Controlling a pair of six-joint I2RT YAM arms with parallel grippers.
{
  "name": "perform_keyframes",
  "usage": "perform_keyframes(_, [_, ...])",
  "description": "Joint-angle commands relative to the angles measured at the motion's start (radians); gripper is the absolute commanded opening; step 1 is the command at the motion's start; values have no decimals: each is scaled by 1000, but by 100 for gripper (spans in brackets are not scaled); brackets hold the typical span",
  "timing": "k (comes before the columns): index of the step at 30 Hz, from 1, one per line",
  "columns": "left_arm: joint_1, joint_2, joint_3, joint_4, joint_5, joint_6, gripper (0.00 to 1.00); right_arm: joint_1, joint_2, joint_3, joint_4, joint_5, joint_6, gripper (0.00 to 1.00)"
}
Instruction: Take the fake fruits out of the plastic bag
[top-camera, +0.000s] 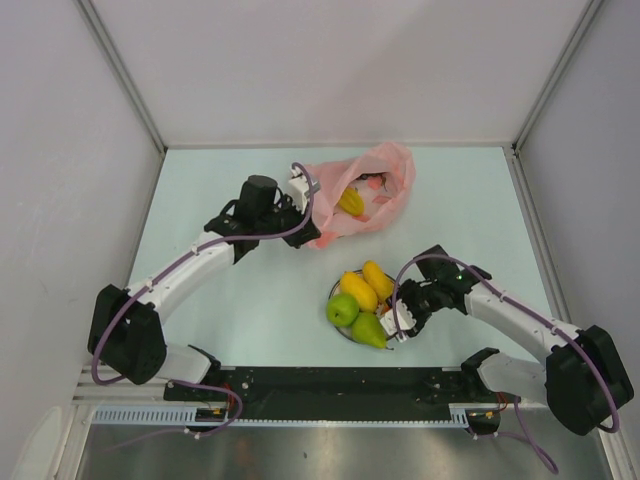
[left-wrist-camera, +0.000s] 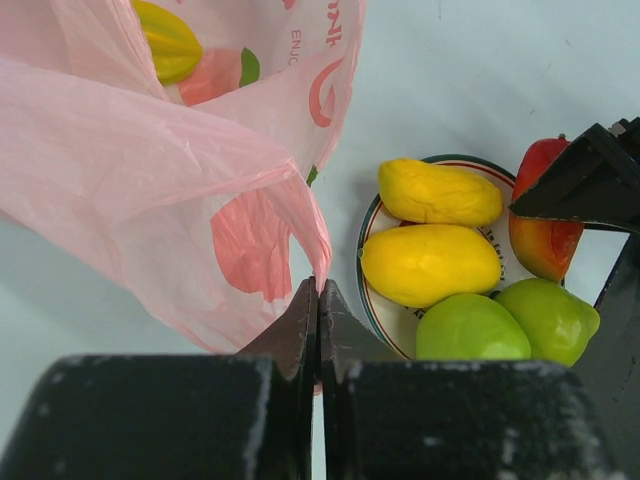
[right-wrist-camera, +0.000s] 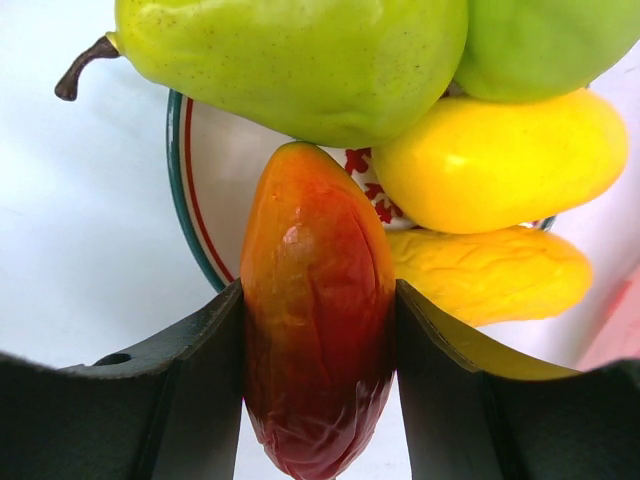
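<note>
Red-orange mango (right-wrist-camera: 316, 290) clamped in the right end effector (right-wrist-camera: 318, 400), right over the plate (right-wrist-camera: 205, 210); ease it down beside the other fruits (right-wrist-camera: 500, 160) before releasing; left end effector (left-wrist-camera: 318, 325) pinches the plastic bag (left-wrist-camera: 130, 170) by its edge.

Red print on the plastic bag (left-wrist-camera: 120, 150) includes "EN"; lettering on the plate (right-wrist-camera: 215, 190) is illegible

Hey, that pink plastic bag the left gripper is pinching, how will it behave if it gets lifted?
Probably floppy: the pink bag sags in creased folds from the left gripper. Likely very light, being thin enough to see through. The yellow fruit inside may slide and shift as it lifts.
</note>
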Motion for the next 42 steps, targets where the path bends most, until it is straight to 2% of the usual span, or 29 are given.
perform_keyframes(1, [-5,-43,-12,18,-3,24,0,0,-21,-2,27,-53,-119,21])
perform_keyframes(3, [-5,-43,-15,21,0,24,0,-2,-32,-2,16,-69,-132,27])
perform_keyframes(10, [-5,-29,-5,26,10,13,0,-14,-30,-5,7,-119,-172,67])
perform_keyframes(13, [-5,-24,14,25,10,-2,0,-22,-44,-4,-4,-124,-167,75])
perform_keyframes(16, [-5,-26,53,15,17,-22,0,-37,-85,-4,-38,-130,-155,79])
perform_keyframes(23, [6,-107,126,21,31,-145,0,-65,-246,79,-142,-81,-2,80])
perform_keyframes(25, [17,-141,121,35,39,-177,8,-71,-256,142,-211,-54,32,79])
perform_keyframes(28, [32,-184,88,69,49,-192,11,-73,-260,172,-312,-30,31,79])
perform_keyframes(30, [41,-191,77,72,53,-206,20,-73,-247,171,-322,-27,95,78])
perform_keyframes(31, [47,-196,74,61,51,-215,42,-74,-239,172,-282,-17,133,78])
perform_keyframes(33, [47,-205,78,42,2,-226,68,-73,-210,176,-206,6,253,77])
perform_keyframes(34, [49,-208,83,32,-28,-234,99,-73,-192,185,-118,43,385,77])
perform_keyframes(36, [49,-216,94,-11,-96,-255,100,-73,-132,200,-58,78,489,77])
perform_keyframes(37, [49,-218,115,-35,-189,-263,100,-73,-112,217,4,117,610,77])
perform_keyframes(39, [52,-228,149,-112,-271,-278,100,-69,-58,231,57,154,716,77])
perform_keyframes(41, [96,-240,221,-149,-258,-306,100,-69,-23,258,140,229,876,77])
perform_keyframes(42, [130,-241,257,-182,-224,-396,100,-66,-6,277,160,253,920,77])
